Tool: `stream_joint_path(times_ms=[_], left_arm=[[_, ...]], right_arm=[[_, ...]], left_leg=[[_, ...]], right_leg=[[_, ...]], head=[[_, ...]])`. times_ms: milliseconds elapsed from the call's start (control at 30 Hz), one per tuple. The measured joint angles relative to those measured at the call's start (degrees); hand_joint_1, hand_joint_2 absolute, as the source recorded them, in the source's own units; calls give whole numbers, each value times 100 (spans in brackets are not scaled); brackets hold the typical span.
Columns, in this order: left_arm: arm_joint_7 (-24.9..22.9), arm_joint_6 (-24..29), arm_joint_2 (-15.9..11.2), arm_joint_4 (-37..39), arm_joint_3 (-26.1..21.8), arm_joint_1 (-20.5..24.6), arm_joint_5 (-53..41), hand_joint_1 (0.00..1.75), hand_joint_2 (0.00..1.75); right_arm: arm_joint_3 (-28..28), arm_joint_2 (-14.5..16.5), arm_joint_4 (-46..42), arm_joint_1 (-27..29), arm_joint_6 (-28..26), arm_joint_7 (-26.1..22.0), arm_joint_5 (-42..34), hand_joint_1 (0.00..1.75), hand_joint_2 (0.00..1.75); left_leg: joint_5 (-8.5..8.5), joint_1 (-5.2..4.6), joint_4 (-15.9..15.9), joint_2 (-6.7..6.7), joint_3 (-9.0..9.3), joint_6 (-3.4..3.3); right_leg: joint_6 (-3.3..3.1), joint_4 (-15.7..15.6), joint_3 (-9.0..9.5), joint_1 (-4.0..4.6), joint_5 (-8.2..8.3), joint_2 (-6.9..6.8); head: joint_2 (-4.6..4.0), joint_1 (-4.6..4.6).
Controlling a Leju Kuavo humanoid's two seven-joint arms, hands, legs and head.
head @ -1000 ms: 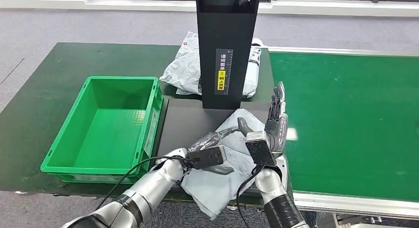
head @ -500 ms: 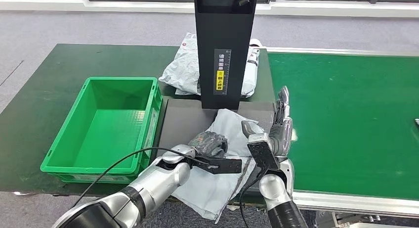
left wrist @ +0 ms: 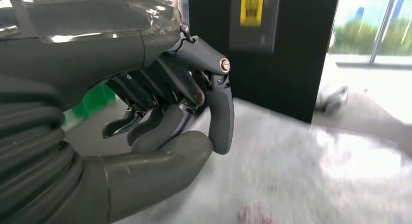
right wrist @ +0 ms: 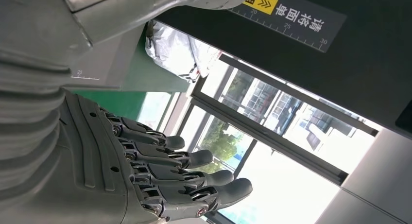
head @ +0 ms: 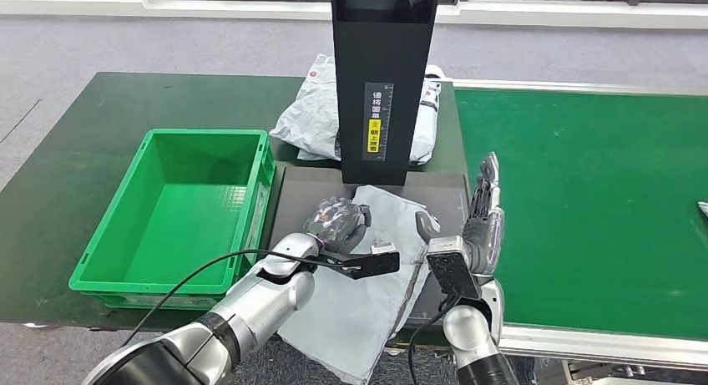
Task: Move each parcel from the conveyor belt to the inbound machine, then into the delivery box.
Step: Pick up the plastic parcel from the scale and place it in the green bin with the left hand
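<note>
A grey plastic parcel (head: 367,293) lies on the black platform (head: 300,193) of the inbound machine, its near end drooping over the table's front edge. My left hand (head: 338,220) rests on the parcel's far left part with its fingers curled in. In the left wrist view the left hand (left wrist: 184,117) has nothing between thumb and fingers, and the white parcel (left wrist: 301,180) lies just beneath. My right hand (head: 484,210) stands at the platform's right edge with straight, spread fingers (right wrist: 194,158), apart from the parcel. The green delivery box (head: 179,205) sits empty to the left.
The machine's black tower (head: 380,76) rises right behind the parcel. Another grey parcel (head: 305,118) lies behind the tower. The green conveyor belt (head: 601,201) runs on the right, with a grey sliver (head: 702,208) at its far right edge. A black cable (head: 209,272) loops off my left arm.
My left hand slid left and toward the tower across the parcel, which shifted left and spread flatter. My right hand barely moved.
</note>
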State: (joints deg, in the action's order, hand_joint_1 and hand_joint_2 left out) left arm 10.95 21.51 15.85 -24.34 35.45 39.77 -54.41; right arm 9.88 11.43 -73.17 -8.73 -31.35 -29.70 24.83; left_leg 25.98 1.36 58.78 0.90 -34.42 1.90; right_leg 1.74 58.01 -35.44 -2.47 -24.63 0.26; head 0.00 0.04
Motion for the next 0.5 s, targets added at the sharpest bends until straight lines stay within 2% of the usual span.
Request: stream_joint_path(times_ms=[33, 133, 267, 500], left_arm=[[31, 78, -5, -39, -42, -9, 5, 0, 175], [363, 86, -10, -175, -228, -48, 322, 0, 175], [1179, -345, 2, -453, -677, -169, 1181, 0, 175], [1502, -496, 2, -750, -1106, -322, 1429, 0, 175]], right_arm=[[0, 0, -21, 13, -1, 0, -8, 0, 175], [0, 0, -56, 37, -3, -5, -43, 0, 175], [0, 1, -62, 39, -44, -80, -126, 0, 175], [0, -2, -52, 37, -118, -255, -308, 0, 175]], left_leg=[[0, 0, 0, 0, -1, 0], [0, 0, 0, 0, -2, 0], [0, 0, 0, -1, -2, 0], [0, 0, 0, 0, -3, 0]], right_leg=[[0, 0, -1, 0, 0, 0], [1, 0, -2, 0, -1, 0], [1, 0, -2, 0, -1, 0], [1, 0, -2, 0, -1, 0]], head=[[0, 0], [-1, 0], [-1, 1], [0, 1]])
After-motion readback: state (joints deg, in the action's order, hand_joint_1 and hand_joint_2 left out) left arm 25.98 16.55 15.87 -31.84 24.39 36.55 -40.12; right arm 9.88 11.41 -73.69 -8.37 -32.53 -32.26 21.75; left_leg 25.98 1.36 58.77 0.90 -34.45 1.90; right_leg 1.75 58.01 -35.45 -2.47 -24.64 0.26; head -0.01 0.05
